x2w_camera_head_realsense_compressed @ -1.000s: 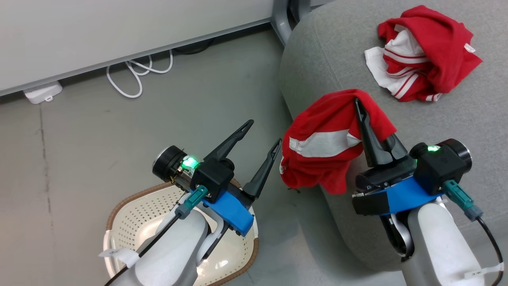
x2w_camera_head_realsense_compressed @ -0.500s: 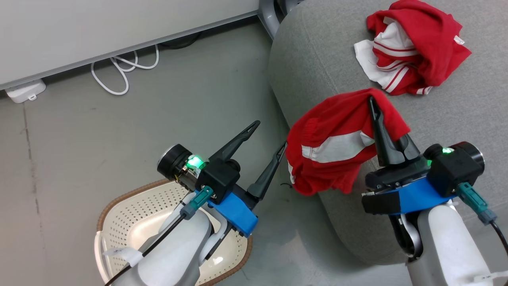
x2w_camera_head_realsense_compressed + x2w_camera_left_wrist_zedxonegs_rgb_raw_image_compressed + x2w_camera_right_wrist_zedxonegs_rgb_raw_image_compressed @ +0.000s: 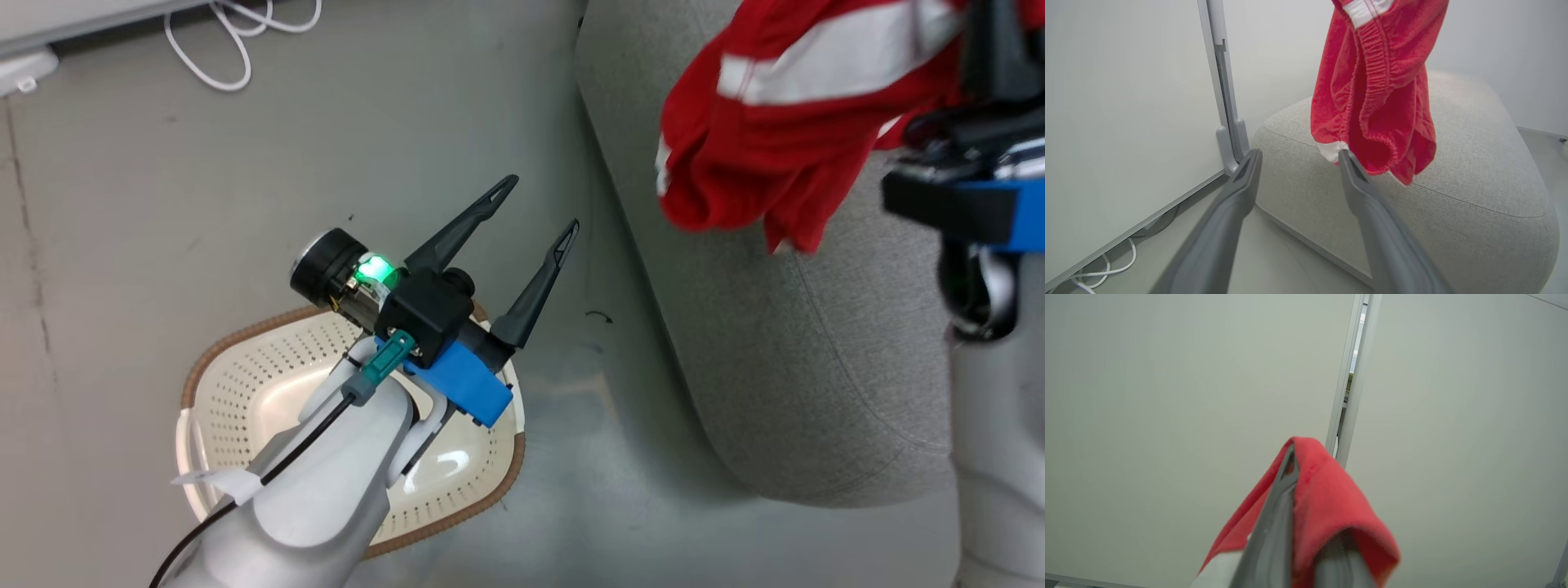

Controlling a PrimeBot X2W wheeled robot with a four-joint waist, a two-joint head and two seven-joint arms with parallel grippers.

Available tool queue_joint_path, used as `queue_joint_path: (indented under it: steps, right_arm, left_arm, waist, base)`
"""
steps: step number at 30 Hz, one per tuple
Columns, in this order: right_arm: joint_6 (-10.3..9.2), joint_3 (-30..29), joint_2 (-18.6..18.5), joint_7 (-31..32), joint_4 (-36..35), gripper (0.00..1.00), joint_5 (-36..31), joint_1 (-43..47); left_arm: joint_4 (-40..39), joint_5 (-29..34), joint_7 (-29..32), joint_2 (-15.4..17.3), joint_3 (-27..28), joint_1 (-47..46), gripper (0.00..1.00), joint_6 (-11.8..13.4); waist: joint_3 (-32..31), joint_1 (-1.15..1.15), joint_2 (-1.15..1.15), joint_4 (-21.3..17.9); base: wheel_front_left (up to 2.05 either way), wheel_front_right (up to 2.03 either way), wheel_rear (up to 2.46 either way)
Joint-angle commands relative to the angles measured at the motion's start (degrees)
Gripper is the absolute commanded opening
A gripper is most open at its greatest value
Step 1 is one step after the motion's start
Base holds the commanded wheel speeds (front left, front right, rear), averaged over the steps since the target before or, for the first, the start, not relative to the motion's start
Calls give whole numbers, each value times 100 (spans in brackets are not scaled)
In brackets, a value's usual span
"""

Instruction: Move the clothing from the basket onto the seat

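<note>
Right tool (image 3: pixel 1306 506) pinches a fold of the clothing (image 3: pixel 775 147), which hangs limp above the seat's (image 3: pixel 816 343) left edge. Light, soft, drapey; I judge a bunched fold holds best. Left tool (image 3: pixel 540 200) spread, empty, over the basket (image 3: pixel 204 367).

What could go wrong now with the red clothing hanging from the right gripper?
The clothing hangs bunched from the right gripper, over the rounded edge of the seat; released here, it may slide to the floor. In the left wrist view its hem hangs close to the fingertips of the open left gripper, so it could snag there.
</note>
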Motion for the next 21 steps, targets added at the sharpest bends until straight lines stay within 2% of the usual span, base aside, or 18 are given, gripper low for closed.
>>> queue_joint_path:
  steps: [1, 5, 9, 13, 17, 21]
  right_arm:
    - [1, -110, -106, -22, -64, 0, -22, -290]
    - [1, -609, -453, -22, -251, 0, -72, -1202]
    - [1, -1125, -942, -22, -144, 0, 34, -2152]
    - [1, -1412, -1709, -22, 315, 0, 19, -3024]
    - [1, -1605, -2310, -14, 887, 0, 24, -3508]
    - [1, -1760, -2628, -14, 1281, 0, -19, -3578]
  left_arm:
    - [-32, 61, 8, 40, 18, -148, 100, 24]
    - [-109, 110, 31, 105, 18, -401, 100, 17]
    - [-175, 171, 39, 123, -8, -629, 100, 10]
    - [-190, 211, 42, 137, -65, -807, 100, -3]
    - [-187, 221, 31, 120, -110, -916, 100, -10]
    - [-179, 229, 15, 111, -143, -973, 100, -14]
  waist:
    - [389, 0, 0, 116]
    - [872, 0, 0, 235]
    - [1289, 0, 0, 323]
    - [1605, 0, 0, 395]
    - [1812, 0, 0, 441]
    - [1930, 0, 0, 464]
  base:
    - [0, 0, 0]
    - [0, 0, 0]
    - [0, 0, 0]
    - [0, 0, 0]
    - [0, 0, 0]
    - [0, 0, 0]
